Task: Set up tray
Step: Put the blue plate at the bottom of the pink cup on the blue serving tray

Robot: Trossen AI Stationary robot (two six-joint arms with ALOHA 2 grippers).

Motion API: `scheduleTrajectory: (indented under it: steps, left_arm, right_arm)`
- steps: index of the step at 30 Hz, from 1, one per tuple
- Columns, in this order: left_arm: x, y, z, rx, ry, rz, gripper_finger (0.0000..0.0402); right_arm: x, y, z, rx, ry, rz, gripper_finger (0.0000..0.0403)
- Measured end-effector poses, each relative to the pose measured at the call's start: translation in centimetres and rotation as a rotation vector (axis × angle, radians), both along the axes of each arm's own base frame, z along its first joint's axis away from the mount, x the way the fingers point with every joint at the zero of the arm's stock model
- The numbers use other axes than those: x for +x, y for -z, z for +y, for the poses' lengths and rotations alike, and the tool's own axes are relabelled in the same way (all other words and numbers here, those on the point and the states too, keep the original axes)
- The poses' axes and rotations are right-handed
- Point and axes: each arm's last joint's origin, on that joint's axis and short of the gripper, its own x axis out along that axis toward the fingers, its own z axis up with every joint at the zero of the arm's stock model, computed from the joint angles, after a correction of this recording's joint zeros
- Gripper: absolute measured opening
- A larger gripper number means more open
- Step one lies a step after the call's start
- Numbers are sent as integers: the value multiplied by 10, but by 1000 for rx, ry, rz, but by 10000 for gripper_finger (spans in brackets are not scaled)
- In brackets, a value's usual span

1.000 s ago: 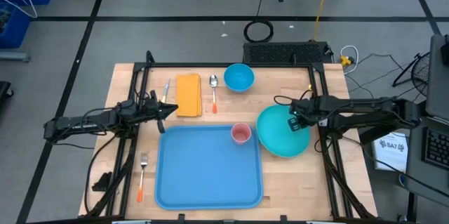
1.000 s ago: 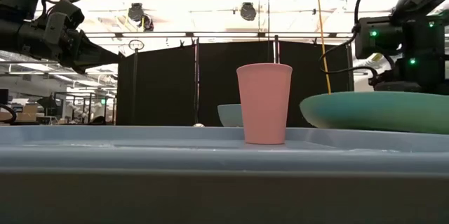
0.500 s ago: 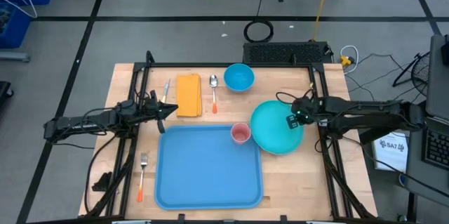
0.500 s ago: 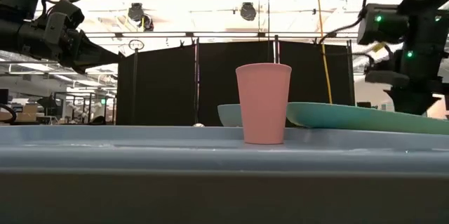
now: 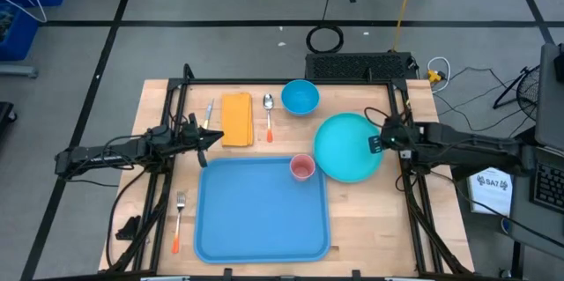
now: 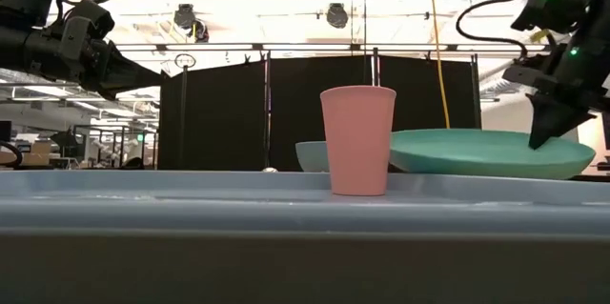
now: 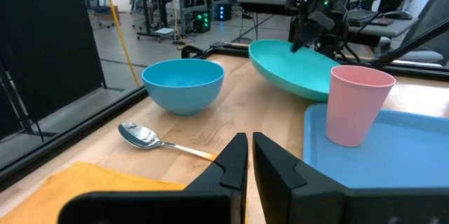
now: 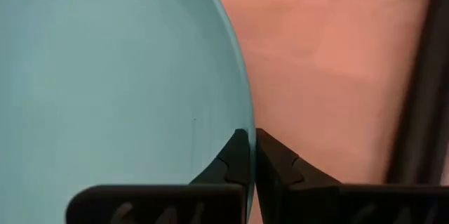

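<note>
Gripping the plate [image 5: 346, 146] by its right rim, the right gripper [image 5: 381, 141] has its fingers pinched onto the edge, and the plate is tipped up, its right side raised off the table, as the low view shows. The tray [image 5: 261, 219] lies flat at the middle of the table towards the near edge, with the pink cup [image 5: 302, 167] standing in its far right corner; the plate's left edge is just beside that cup. The step in hand looks like carrying the plate over to the tray (the cup being the only thing on it so far). The next move calls for lifting the plate past the cup without knocking it, then setting it down level on the bare blue floor. The left gripper [image 7: 248, 155] waits above the table's left side near the orange napkin [image 5: 236, 119], fingers nearly together and holding nothing. Bowl [image 5: 300, 97], spoon [image 5: 269, 115] and fork [image 5: 179, 219] all lie outside the tray
</note>
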Motion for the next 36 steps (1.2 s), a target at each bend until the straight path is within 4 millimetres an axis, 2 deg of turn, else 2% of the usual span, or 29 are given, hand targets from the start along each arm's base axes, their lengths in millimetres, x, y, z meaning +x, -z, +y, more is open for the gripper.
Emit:
scheduleTrajectory:
  steps: [7, 23, 30, 36]
  left_arm:
    - [0, 0, 0, 0, 0, 0, 26]
    - [0, 0, 0, 0, 0, -1, 26]
    - [0, 0, 0, 0, 0, -2, 26]
    - [0, 0, 0, 0, 0, -2, 26]
  right_arm:
    - [1, -5, -2, -92, 13, -47, 2]
    - [25, -34, -14, -415, -37, -308, 1]
    - [42, -58, -17, -544, -128, -526, 1]
    - [63, -72, -14, -489, -299, -778, 0]
